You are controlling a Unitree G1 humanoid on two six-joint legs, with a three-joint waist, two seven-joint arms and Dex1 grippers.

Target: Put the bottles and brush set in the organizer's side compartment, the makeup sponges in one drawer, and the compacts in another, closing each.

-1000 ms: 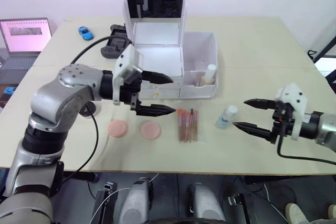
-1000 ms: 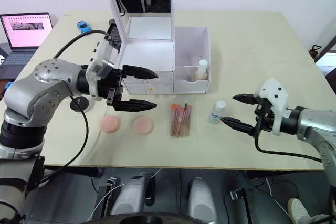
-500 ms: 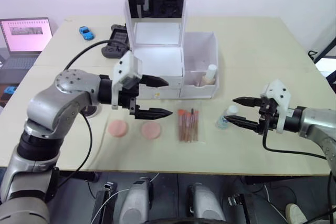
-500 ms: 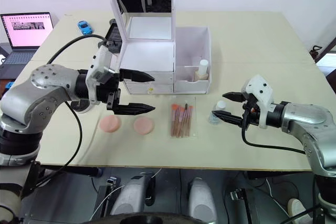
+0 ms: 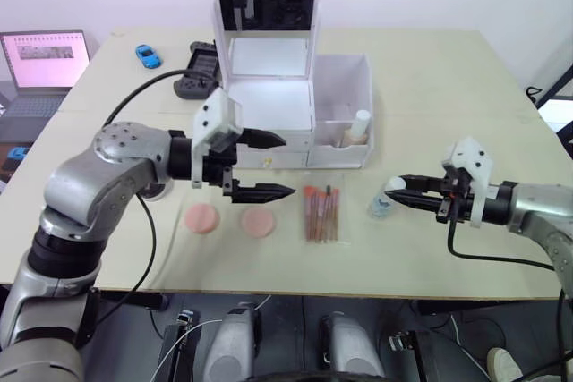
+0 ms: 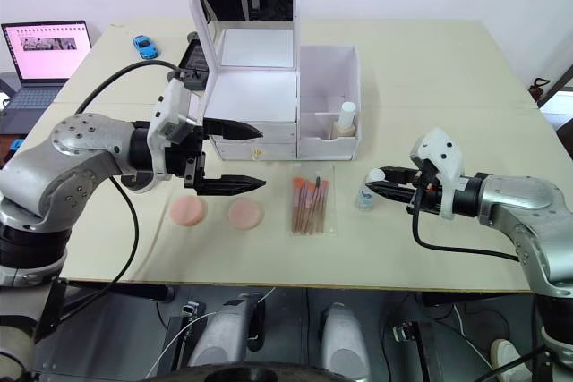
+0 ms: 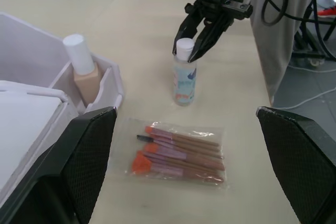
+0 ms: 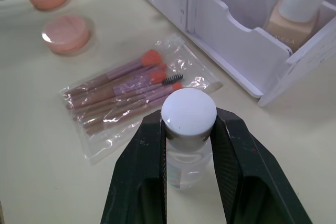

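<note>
A short clear bottle (image 5: 383,205) with a blue label stands on the table right of the brush set (image 5: 320,213). My right gripper (image 5: 400,191) is shut on the bottle, its fingers pressing both sides of the white cap (image 8: 189,113). The taller beige bottle (image 5: 358,126) stands in the side compartment (image 5: 345,87) of the white organizer (image 5: 269,105). Two pink makeup sponges lie in front of the drawers. My left gripper (image 5: 288,165) hangs open above them, just in front of the drawers. The compacts are in view.
A laptop (image 5: 43,60) sits at the far left edge. A blue toy car (image 5: 146,55) and a black controller (image 5: 195,73) lie to the left of the organizer. A black cable runs along the left arm.
My right gripper moved left up to the clear bottle and closed its fingers on the cap. The left arm shifted only slightly and stayed open.
</note>
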